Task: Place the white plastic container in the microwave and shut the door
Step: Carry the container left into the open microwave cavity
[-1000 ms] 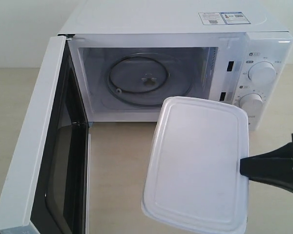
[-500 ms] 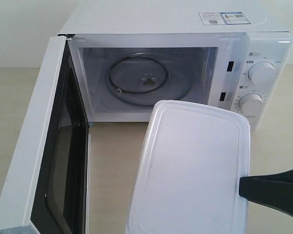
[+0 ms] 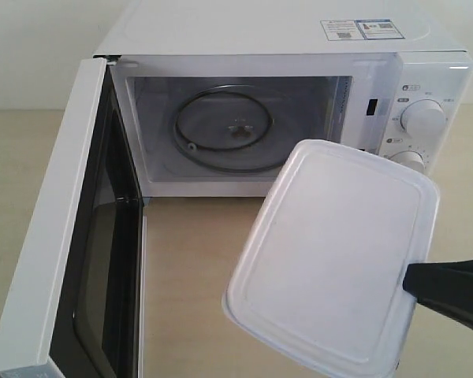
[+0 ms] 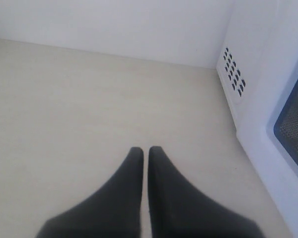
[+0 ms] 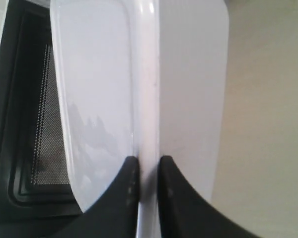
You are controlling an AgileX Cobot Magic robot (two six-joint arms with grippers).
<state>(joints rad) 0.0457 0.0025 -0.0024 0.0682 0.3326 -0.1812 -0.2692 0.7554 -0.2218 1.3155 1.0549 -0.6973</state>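
The white plastic container (image 3: pixel 331 252) hangs in the air in front of the microwave (image 3: pixel 284 102), tilted with its lid facing the exterior camera. My right gripper (image 3: pixel 414 283) is shut on the container's rim (image 5: pixel 149 99) at its right edge; the black fingers (image 5: pixel 176 198) pinch the rim from both sides. The door (image 3: pixel 71 236) stands swung wide open on the left, its dark window (image 5: pixel 39 139) showing behind the container in the right wrist view. Inside the cavity the glass turntable (image 3: pixel 225 130) lies bare. My left gripper (image 4: pixel 145 151) is shut on nothing, over the tabletop beside the microwave's vented side (image 4: pixel 233 74).
The two round dials (image 3: pixel 422 118) sit on the microwave's right panel; the container partly covers the lower one. A beige tabletop (image 3: pixel 189 276) stretches in front of the cavity. A white wall (image 4: pixel 114 25) stands behind the left gripper.
The container has shifted to the right and risen a little, turning so that its lower left corner swings up. The right gripper moved with it. The door and the microwave stayed still.
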